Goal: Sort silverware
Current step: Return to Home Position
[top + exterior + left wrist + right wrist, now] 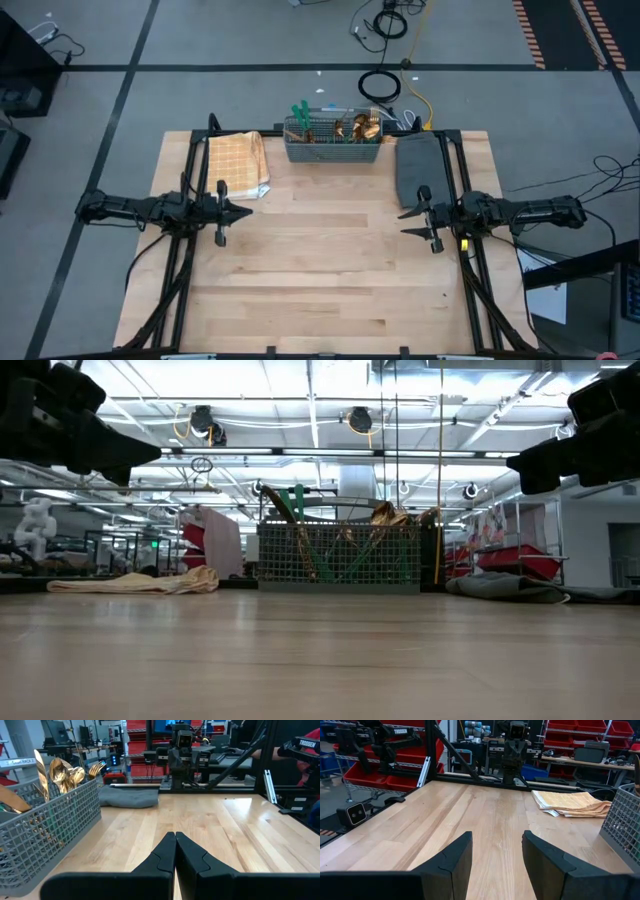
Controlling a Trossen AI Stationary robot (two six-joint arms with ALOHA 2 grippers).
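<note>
High view puts all the silverware [365, 125] I can find inside the grey basket [333, 152], which stands well apart from both sets of jaws, off to their side toward the back edge and roughly midway between them. No fork, spoon or knife shows on the bare bench [330, 280] between the jaws or anywhere around them. I take it the picking and placing has yet to begin.

The left jaws, at the end of the left arm [150, 208], are pressed together with nothing between them. The right jaws, on the right arm [520, 212], stand apart and hold nothing. Both sets hang above the boards at opposite sides, pointing at each other across open wood, which looks like a parked pose rather than a reach.

In the basket, gold spoon bowls and fork tines stand up at the end nearer the right jaws, and teal handles [298, 110] stick up at the end nearer the left jaws. Which slot each piece sits in cannot be told, but the kinds are still mixed together.

A tan checked cloth [238, 160] lies just beside the left jaws, and a grey mat [420, 165] just beside the right jaws. Neither has cutlery on it that I can see. What is left, as I judge it, is the whole of the sorting.
</note>
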